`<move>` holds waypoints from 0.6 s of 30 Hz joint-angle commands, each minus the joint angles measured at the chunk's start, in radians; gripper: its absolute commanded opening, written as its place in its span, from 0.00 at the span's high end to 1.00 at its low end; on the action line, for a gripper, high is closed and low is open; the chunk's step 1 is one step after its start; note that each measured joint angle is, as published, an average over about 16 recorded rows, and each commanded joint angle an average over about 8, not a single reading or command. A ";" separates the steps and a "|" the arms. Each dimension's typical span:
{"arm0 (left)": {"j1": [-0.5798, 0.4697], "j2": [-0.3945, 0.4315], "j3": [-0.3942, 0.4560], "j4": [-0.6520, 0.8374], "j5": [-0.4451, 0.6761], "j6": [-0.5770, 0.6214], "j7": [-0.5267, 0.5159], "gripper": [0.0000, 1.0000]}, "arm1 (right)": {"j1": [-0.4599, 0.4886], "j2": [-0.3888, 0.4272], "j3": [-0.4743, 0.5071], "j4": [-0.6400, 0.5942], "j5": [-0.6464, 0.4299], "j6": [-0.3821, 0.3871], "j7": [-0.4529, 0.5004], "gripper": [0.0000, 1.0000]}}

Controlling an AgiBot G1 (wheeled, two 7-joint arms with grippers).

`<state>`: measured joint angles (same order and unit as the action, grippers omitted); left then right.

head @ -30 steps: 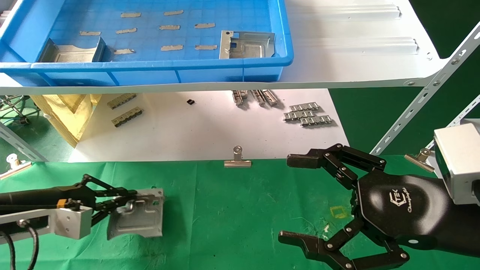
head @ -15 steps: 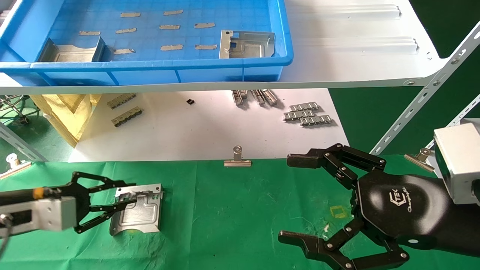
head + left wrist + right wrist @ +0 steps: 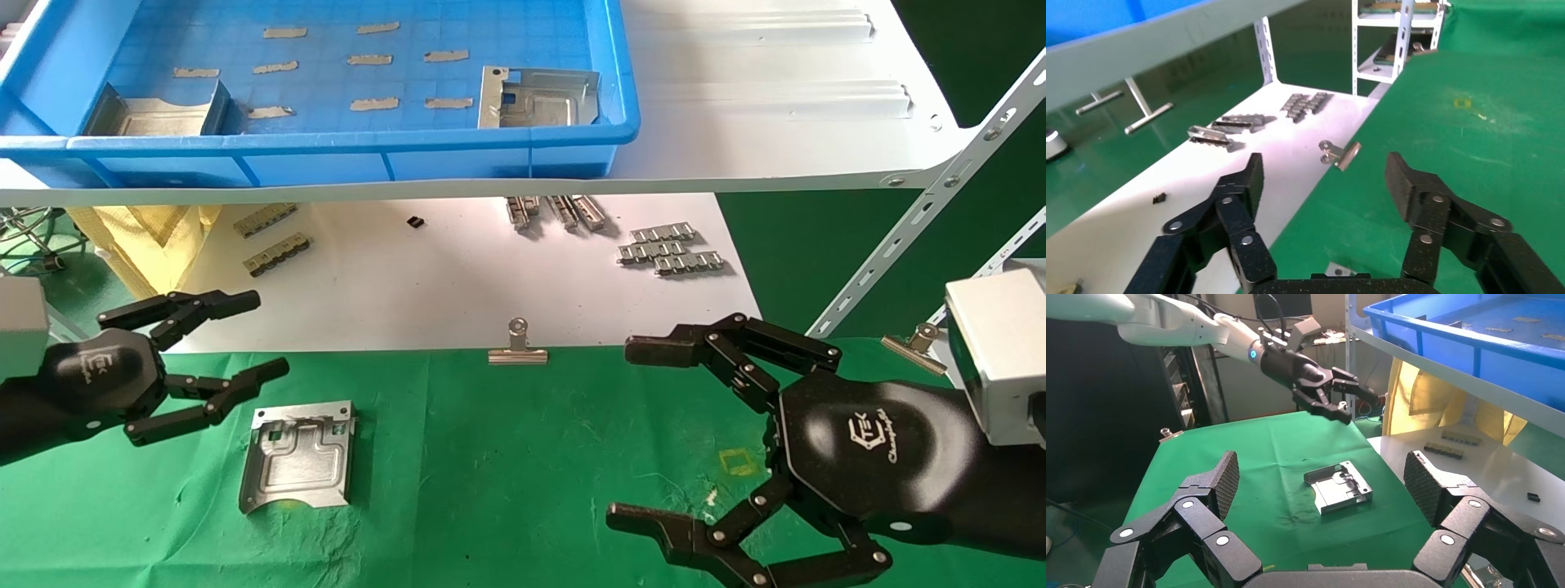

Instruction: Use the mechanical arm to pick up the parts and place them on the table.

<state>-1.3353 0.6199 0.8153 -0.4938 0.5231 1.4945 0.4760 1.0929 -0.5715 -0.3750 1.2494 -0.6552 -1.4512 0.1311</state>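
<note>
One silvery stamped part (image 3: 298, 456) lies flat on the green-cloth table (image 3: 507, 457); it also shows in the right wrist view (image 3: 1338, 487), and one corner shows in the left wrist view (image 3: 1338, 270). My left gripper (image 3: 260, 335) is open and empty, raised just behind and to the left of that part; its own view (image 3: 1327, 177) shows the jaws wide apart. My right gripper (image 3: 637, 433) is open and empty over the right side of the cloth, also in its own view (image 3: 1322, 481). Two more parts (image 3: 535, 96) (image 3: 155, 110) lie in the blue tray (image 3: 327, 143).
The tray stands on a white shelf (image 3: 776, 98) above a white sheet (image 3: 409, 286) with small ridged strips (image 3: 670, 249). Binder clips (image 3: 517, 349) (image 3: 915, 343) hold the cloth's far edge. Slanted shelf struts (image 3: 923, 204) stand on the right. A yellow bag (image 3: 147, 237) is at left.
My left gripper let go of the part, which now lies flat on the cloth. The gripper lifted, drew back toward the cloth's far left edge and stands open. The right arm has not moved.
</note>
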 commanded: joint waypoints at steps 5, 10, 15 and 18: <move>0.000 0.004 -0.004 0.012 -0.010 0.006 -0.004 0.00 | 0.000 0.000 0.000 0.000 0.000 0.000 0.000 0.00; 0.006 0.001 -0.012 -0.016 0.005 0.001 -0.011 0.00 | 0.000 0.000 0.000 0.000 0.000 0.000 0.000 0.00; 0.023 0.001 -0.048 -0.067 0.016 0.002 -0.058 0.00 | 0.000 0.000 0.000 0.000 0.000 0.000 0.000 0.00; 0.036 0.000 -0.075 -0.106 0.026 0.002 -0.091 0.00 | 0.000 0.000 0.000 0.000 0.000 0.000 0.000 0.00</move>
<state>-1.2990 0.6201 0.7400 -0.6004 0.5496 1.4966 0.3846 1.0928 -0.5715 -0.3750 1.2493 -0.6552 -1.4512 0.1310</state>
